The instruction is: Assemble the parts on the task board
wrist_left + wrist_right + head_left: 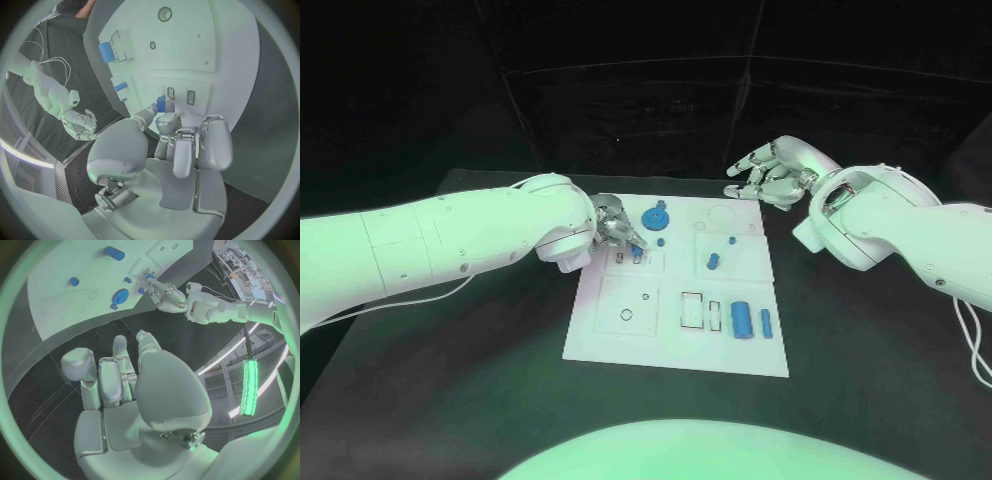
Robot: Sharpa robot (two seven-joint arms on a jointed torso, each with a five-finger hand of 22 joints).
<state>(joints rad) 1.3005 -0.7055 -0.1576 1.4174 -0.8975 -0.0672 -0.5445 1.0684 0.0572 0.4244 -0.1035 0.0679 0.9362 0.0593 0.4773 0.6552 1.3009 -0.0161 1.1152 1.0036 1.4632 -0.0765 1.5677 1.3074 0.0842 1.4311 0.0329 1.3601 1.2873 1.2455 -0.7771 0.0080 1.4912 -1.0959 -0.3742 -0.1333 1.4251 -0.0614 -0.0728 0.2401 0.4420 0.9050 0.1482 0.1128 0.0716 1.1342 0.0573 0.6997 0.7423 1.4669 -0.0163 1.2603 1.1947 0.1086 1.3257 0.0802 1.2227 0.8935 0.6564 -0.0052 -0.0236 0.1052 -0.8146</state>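
Observation:
The white task board (678,345) lies in the middle of the black table. My left hand (615,232) hovers over the board's far left part and pinches a small blue part (160,104) between thumb and finger, just above two small slots (170,93). A blue gear-shaped part (658,217) stands on the board beside that hand. A blue peg (713,262), a blue block (740,318) and a blue cylinder (766,322) lie further right. My right hand (773,172) hangs off the board's far right corner, its fingers loosely bent and its palm (119,410) bare.
Two tiny blue pieces (662,240) (731,240) sit near the board's middle. Rectangular recesses (692,309) and a small round hole (626,314) mark the board's near half. Black table (459,380) surrounds the board on all sides.

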